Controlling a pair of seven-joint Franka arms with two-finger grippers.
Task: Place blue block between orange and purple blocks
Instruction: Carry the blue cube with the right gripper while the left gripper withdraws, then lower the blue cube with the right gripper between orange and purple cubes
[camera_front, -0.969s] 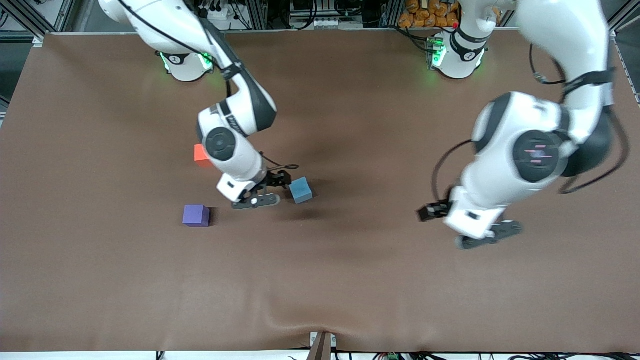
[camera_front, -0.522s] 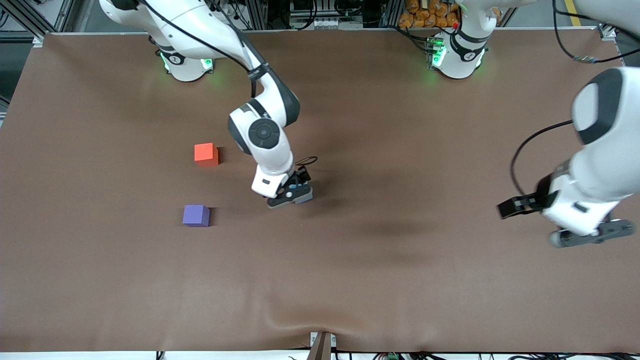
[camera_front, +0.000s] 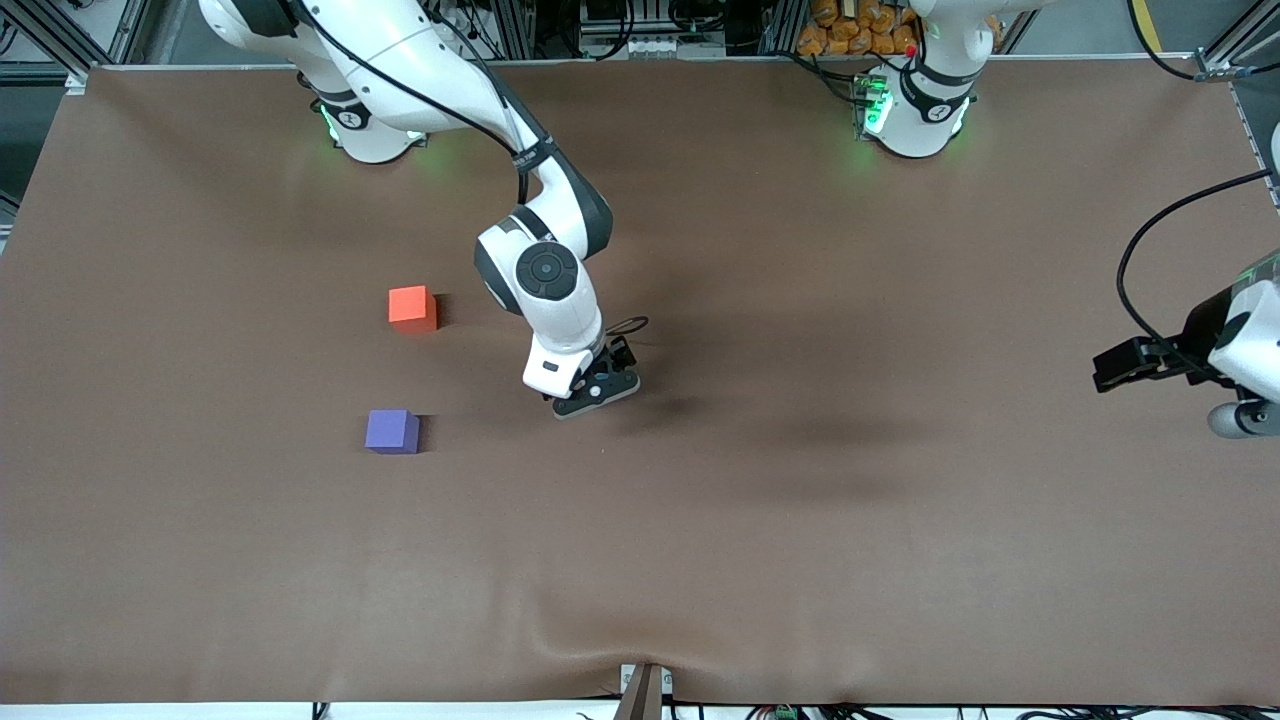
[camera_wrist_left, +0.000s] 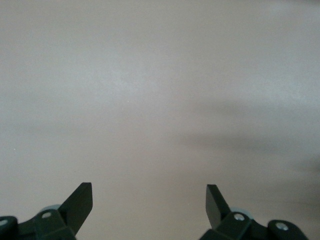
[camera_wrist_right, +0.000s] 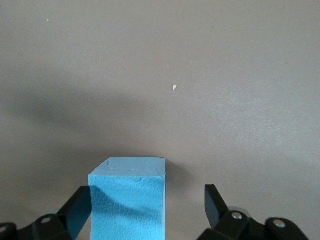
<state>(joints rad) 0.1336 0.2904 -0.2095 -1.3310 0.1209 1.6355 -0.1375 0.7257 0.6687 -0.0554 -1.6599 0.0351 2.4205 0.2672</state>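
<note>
Here the right gripper (camera_wrist_right: 147, 210), jaws wide, straddles the square-on blue block (camera_wrist_right: 127, 197); left gripper (camera_wrist_left: 149, 207) moves away, open.

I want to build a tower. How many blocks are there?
3. The orange block is farther from the camera, the purple block nearer, and the blue block sits between the right tool's fingers.

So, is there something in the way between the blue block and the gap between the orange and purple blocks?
Nothing visible. The right gripper is around the blue block; only bare table lies between it and the gap between the orange block and purple block.
</note>
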